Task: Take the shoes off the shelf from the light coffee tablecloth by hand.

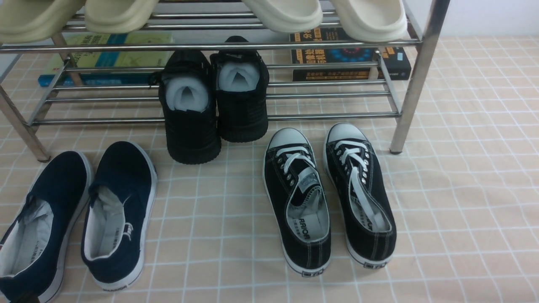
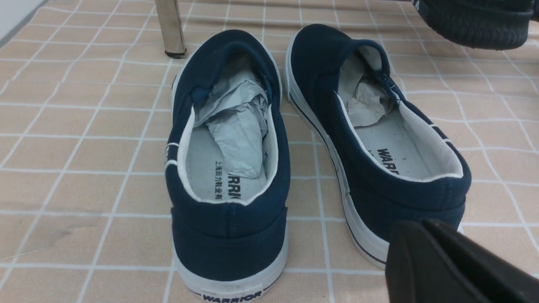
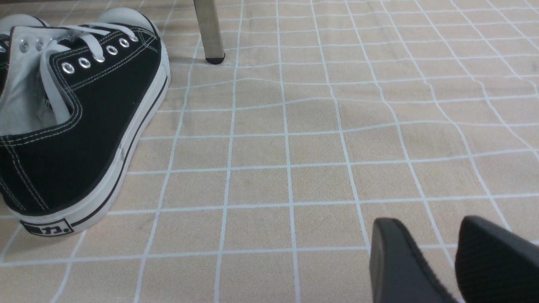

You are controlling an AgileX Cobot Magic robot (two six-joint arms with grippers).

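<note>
Navy shoes [image 1: 80, 219] are set on the tablecloth [image 1: 463, 202] at far left, in front of the shelf's [image 1: 414, 80] left leg, toes toward it; the outer shoe is cut by the front view's left and bottom edges. A narrow strip of cloth is left between the pair. The left gripper [image 2: 425, 235] is seen just behind the heel of the inner navy shoe, fingers pressed together, nothing held. Black chunky pair [image 1: 214, 105] is parked half on the lowest tier, heels overhanging the cloth. Laced sneakers [image 1: 328, 198] are placed centre-right. Right of them, open cloth runs to the frame edge. The right gripper [image 3: 450, 261] is held there, jaws slightly apart, empty.
</note>
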